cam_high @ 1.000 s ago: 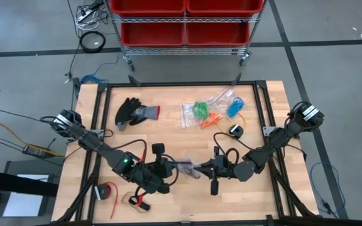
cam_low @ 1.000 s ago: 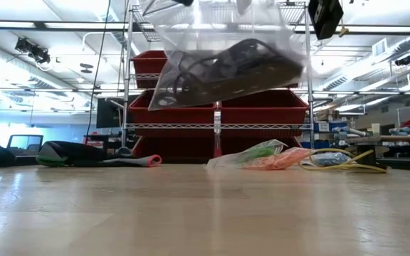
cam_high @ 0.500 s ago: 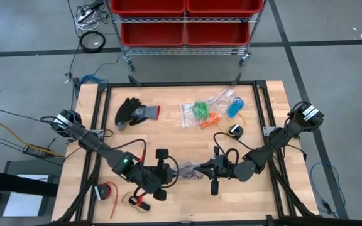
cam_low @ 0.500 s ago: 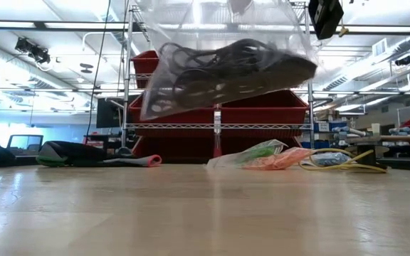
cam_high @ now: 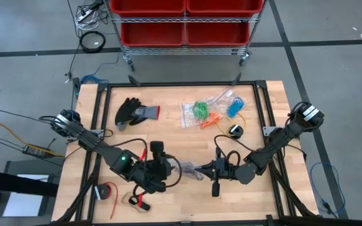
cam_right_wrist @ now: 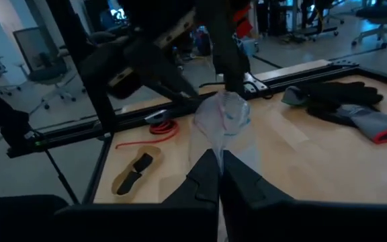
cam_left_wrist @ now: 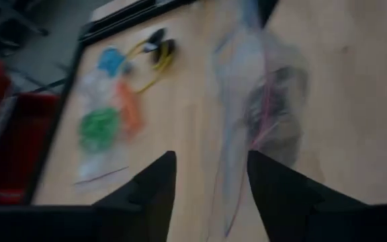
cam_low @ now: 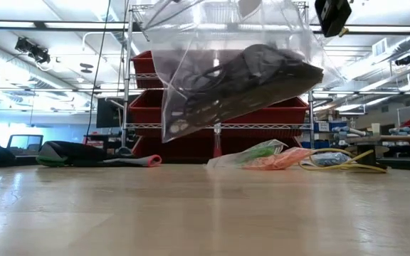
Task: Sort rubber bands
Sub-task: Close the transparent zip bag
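— Where are the rubber bands right now?

— The black rubber bands (cam_low: pixel 244 75) sit tangled inside a clear plastic bag (cam_low: pixel 226 67) that hangs above the wooden table (cam_high: pixel 256 194), near its middle, between the two arms. The green, orange and blue rubber bands (cam_high: pixel 209 112) lie in clear bags at the back of the table, beside a yellow cable (cam_low: pixel 347 165).

— Who holds the hanging bag?

— The right gripper (cam_high: pixel 201 171) pinches one edge of it, fingers (cam_right_wrist: pixel 207 176) pressed together on the plastic. The left gripper (cam_high: pixel 175 171) is just beside it with fingers (cam_left_wrist: pixel 156 181) spread apart (the bag shows in the gap beyond them).

— Anything else?

— A black work glove (cam_high: pixel 136 112) with a grey cuff lies at the back left.
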Controlling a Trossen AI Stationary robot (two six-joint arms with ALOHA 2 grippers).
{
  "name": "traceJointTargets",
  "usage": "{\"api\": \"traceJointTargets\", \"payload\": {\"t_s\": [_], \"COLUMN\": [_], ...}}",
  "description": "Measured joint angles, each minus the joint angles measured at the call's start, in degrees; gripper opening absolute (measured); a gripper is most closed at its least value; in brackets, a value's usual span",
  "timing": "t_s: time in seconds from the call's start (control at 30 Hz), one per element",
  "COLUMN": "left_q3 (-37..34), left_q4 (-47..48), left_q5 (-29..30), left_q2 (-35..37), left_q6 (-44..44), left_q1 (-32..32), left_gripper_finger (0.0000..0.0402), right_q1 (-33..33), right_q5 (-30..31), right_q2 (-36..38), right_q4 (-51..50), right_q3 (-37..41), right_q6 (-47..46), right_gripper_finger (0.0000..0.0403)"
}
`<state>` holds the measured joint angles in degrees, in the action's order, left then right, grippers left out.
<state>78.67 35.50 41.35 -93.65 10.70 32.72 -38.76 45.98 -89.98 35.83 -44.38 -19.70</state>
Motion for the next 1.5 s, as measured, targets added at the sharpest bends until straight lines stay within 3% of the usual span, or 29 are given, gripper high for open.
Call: {"api": "traceJointTargets", "payload": {"t_s": [0.23, 0.4, 0.5, 0.67, 0.9, 1.03, 1.17, 1.37, 1.5], "left_q3": [6.62, 4.38, -0.06, -12.42, -33.99, -42.25, -46.02, -46.18, -45.54], "left_q4": [16.51, 21.28, 19.08, 0.92, -48.29, -66.25, -74.14, -81.46, -81.01], "left_q5": [5.92, 10.67, 11.51, 8.04, -4.56, -6.87, -8.11, -9.56, -11.40], "left_q2": [0.24, 2.34, 4.85, 10.78, 16.67, 16.35, 14.84, 12.86, 12.47], "left_q6": [4.59, 11.95, 15.43, 15.95, 5.17, 4.85, 7.53, 6.40, 7.58], "left_q1": [1.48, 2.83, 3.42, 3.69, 3.79, 3.64, 3.31, 2.25, -0.01], "left_gripper_finger": [0.0219, 0.0212, 0.0204, 0.0195, 0.0193, 0.0193, 0.0193, 0.0193, 0.0193], "right_q1": [-1.50, -3.35, -4.10, -4.38, -3.64, -3.48, -2.98, -1.74, -1.26], "right_q5": [3.58, 5.35, 5.59, 5.68, 5.65, 5.39, 5.15, 3.78, 3.75], "right_q2": [3.23, 6.75, 8.35, 8.97, 8.97, 8.99, 8.99, 8.80, 8.75], "right_q4": [0.01, 0.11, 0.09, 0.11, 0.99, 1.64, 1.63, 1.79, 1.79], "right_q3": [0.00, 0.00, 0.00, 0.00, 0.00, -0.96, -1.89, -1.97, -1.97], "right_q6": [4.00, 8.12, 9.71, 10.48, 11.39, 13.60, 15.44, 14.83, 14.81], "right_gripper_finger": [0.0000, 0.0000, 0.0000, 0.0000, 0.0000, 0.0000, 0.0000, 0.0000, 0.0000]}}
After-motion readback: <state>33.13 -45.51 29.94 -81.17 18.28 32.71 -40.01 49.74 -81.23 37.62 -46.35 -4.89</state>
